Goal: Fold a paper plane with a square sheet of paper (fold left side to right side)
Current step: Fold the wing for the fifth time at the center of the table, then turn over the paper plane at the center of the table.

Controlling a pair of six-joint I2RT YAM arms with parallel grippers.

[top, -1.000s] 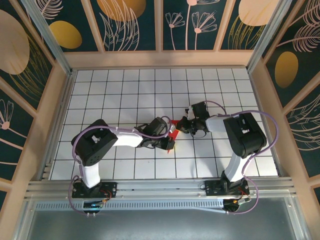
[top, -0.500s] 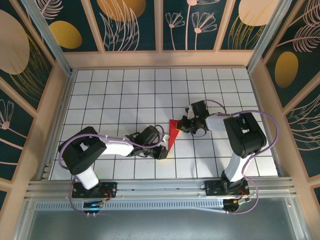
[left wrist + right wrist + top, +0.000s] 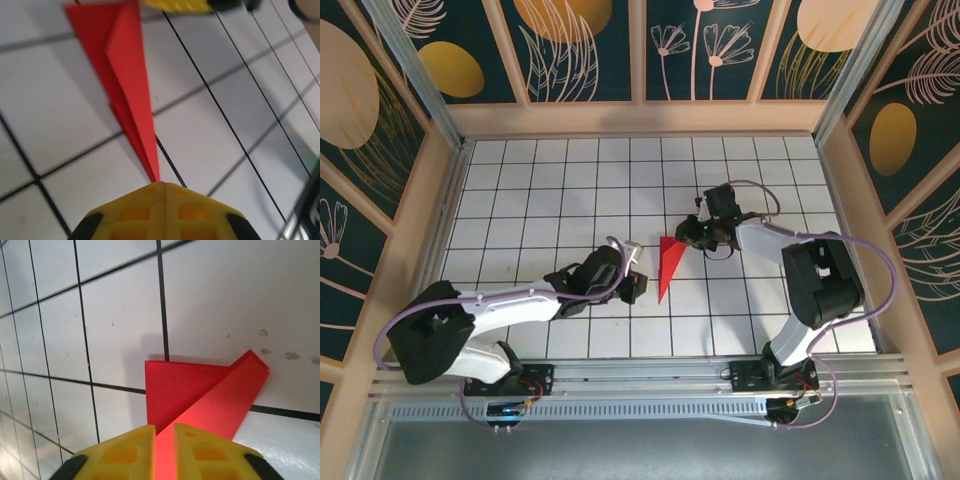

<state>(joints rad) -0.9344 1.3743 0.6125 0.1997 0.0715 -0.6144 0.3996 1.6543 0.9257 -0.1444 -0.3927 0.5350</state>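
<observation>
The red paper (image 3: 667,262) lies on the white grid table as a narrow folded triangle, wide end far, point toward me. In the left wrist view the paper (image 3: 131,75) shows a raised folded flap, and its point ends right at my left gripper (image 3: 163,184), whose yellow fingers are pressed together. From above, the left gripper (image 3: 638,285) sits just left of the paper's point. My right gripper (image 3: 688,233) is at the wide far end; in its wrist view the gripper (image 3: 164,432) is opening around a strip of the paper (image 3: 200,390).
The white tiled table (image 3: 560,180) is fenced by wooden walls on three sides. A metal rail (image 3: 640,375) runs along the near edge by the arm bases. The right gripper's yellow fingers (image 3: 175,5) show at the top of the left wrist view.
My left arm has lifted up and slightly left, off the paper, which now shows as a slim triangle. The right gripper stays on the wide end, shifted slightly farther away.
</observation>
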